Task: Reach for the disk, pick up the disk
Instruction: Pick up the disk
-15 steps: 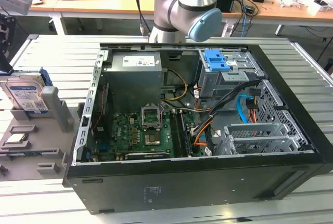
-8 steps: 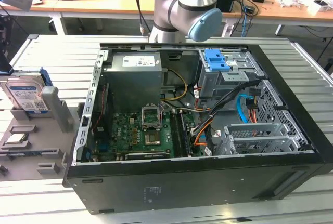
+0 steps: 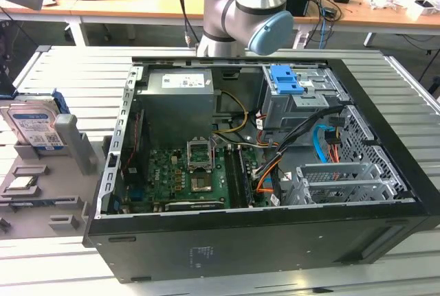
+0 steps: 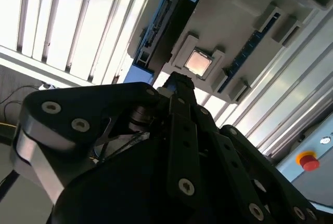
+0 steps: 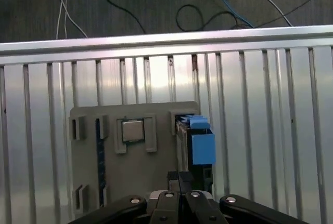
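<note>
The disk [image 3: 32, 126] is a silver drive with a white and blue label. It stands upright in a slot of the grey holder [image 3: 51, 203] at the exterior view's left. Both wrist views show it edge-on: the disk [image 5: 196, 148] with its blue frame, and the disk [image 4: 162, 24] as a dark edge. My gripper [image 5: 178, 181] hangs above the holder, close beside the disk's near end and apart from it. Its fingers are pressed together, shut on nothing. The gripper [image 4: 180, 82] tip points at the holder.
A small square processor chip [image 5: 132, 130] lies in a holder pocket beside the disk. The open computer case [image 3: 275, 145] takes up the middle of the slatted metal table [image 3: 62, 69]. A red stop button [image 4: 307, 160] sits at the table's side. Cables [image 5: 203, 13] lie on the floor beyond the edge.
</note>
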You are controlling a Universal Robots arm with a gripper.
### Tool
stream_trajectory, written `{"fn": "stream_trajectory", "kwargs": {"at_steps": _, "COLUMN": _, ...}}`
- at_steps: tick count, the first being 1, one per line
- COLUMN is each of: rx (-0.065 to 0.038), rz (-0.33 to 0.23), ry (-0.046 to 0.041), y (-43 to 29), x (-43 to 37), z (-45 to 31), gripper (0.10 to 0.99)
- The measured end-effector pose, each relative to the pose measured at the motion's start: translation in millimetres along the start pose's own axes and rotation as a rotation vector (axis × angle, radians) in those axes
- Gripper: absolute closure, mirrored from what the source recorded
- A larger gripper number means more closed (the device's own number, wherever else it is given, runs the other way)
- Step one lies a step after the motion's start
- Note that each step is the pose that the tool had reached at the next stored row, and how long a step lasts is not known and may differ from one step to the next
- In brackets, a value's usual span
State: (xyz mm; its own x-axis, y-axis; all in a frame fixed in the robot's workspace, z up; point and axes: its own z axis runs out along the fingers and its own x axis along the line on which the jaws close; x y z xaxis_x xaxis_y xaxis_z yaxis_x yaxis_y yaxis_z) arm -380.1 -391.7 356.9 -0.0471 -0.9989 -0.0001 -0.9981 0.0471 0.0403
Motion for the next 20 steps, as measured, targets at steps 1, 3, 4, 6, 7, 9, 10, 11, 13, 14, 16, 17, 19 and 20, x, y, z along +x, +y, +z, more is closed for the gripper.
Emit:
{"fn": "stream_trajectory", "kwargs": {"at_steps": 1, "rx": 0.000, "rz": -0.021, "ry": 0.0009, "y": 0.0, "x": 0.0, "z": 0.0, "gripper": 0.980}}
{"fn": "stream_trajectory", "kwargs": {"at_steps": 3, "rx": 0.000, "rz": -0.062, "ry": 0.0025, "y": 0.0, "x": 0.0, "z": 0.0, "gripper": 0.980}}
{"fn": "stream_trajectory", "kwargs": {"at_steps": 4, "rx": 0.000, "rz": -0.082, "ry": 0.0033, "y": 0.0, "x": 0.0, "z": 0.0, "gripper": 0.980}}
{"fn": "stream_trajectory", "kwargs": {"at_steps": 6, "rx": 0.000, "rz": -0.084, "ry": 0.0034, "y": 0.0, "x": 0.0, "z": 0.0, "gripper": 0.980}}
{"fn": "stream_trajectory", "kwargs": {"at_steps": 7, "rx": 0.000, "rz": -0.084, "ry": 0.0034, "y": 0.0, "x": 0.0, "z": 0.0, "gripper": 0.980}}
{"fn": "stream_trajectory", "kwargs": {"at_steps": 9, "rx": 0.000, "rz": -0.084, "ry": 0.0034, "y": 0.0, "x": 0.0, "z": 0.0, "gripper": 0.980}}
{"fn": "stream_trajectory", "kwargs": {"at_steps": 10, "rx": 0.000, "rz": -0.084, "ry": 0.0034, "y": 0.0, "x": 0.0, "z": 0.0, "gripper": 0.980}}
{"fn": "stream_trajectory", "kwargs": {"at_steps": 11, "rx": 0.000, "rz": -0.084, "ry": 0.0034, "y": 0.0, "x": 0.0, "z": 0.0, "gripper": 0.973}}
{"fn": "stream_trajectory", "kwargs": {"at_steps": 13, "rx": 0.000, "rz": -0.084, "ry": 0.0034, "y": 0.0, "x": 0.0, "z": 0.0, "gripper": 0.918}}
{"fn": "stream_trajectory", "kwargs": {"at_steps": 14, "rx": 0.000, "rz": -0.084, "ry": 0.0034, "y": 0.0, "x": 0.0, "z": 0.0, "gripper": 0.851}}
{"fn": "stream_trajectory", "kwargs": {"at_steps": 16, "rx": 0.000, "rz": -0.084, "ry": 0.0034, "y": 0.0, "x": 0.0, "z": 0.0, "gripper": 0.729}}
{"fn": "stream_trajectory", "kwargs": {"at_steps": 17, "rx": 0.000, "rz": -0.084, "ry": 0.0034, "y": 0.0, "x": 0.0, "z": 0.0, "gripper": 0.608}}
{"fn": "stream_trajectory", "kwargs": {"at_steps": 19, "rx": 0.000, "rz": -0.084, "ry": 0.0034, "y": 0.0, "x": 0.0, "z": 0.0, "gripper": 0.545}}
{"fn": "stream_trajectory", "kwargs": {"at_steps": 20, "rx": 0.000, "rz": -0.083, "ry": 0.0028, "y": 0.0, "x": -0.2, "z": 0.1, "gripper": 0.545}}
